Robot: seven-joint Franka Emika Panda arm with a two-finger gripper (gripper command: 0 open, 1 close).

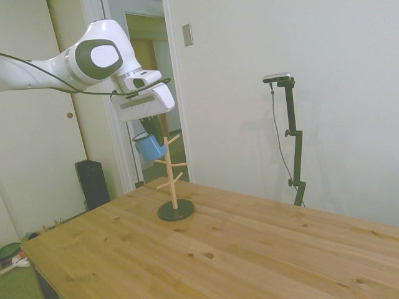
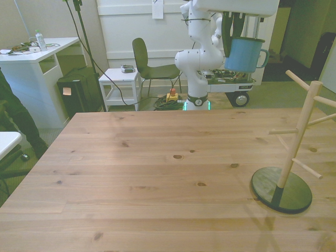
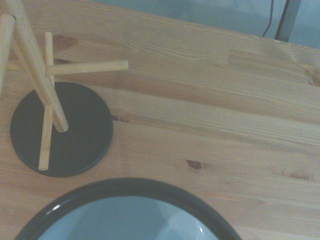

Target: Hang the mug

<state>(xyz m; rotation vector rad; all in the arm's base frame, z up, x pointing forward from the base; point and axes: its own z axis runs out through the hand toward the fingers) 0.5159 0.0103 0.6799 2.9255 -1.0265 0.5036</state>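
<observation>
Held high in the side view's upper left: the mug point(image 1: 149, 148), clamped by its rim in the gripper point(image 1: 151, 129), just beside the top pegs of the wooden mug tree point(image 1: 172, 175). Stands on a dark round base point(image 2: 281, 189) at the front view's lower right, on the table point(image 2: 157, 173). Beyond, in that view: a green chair point(image 2: 152, 65), a small white cart point(image 2: 119, 84), a white desk point(image 2: 37, 58).
</observation>
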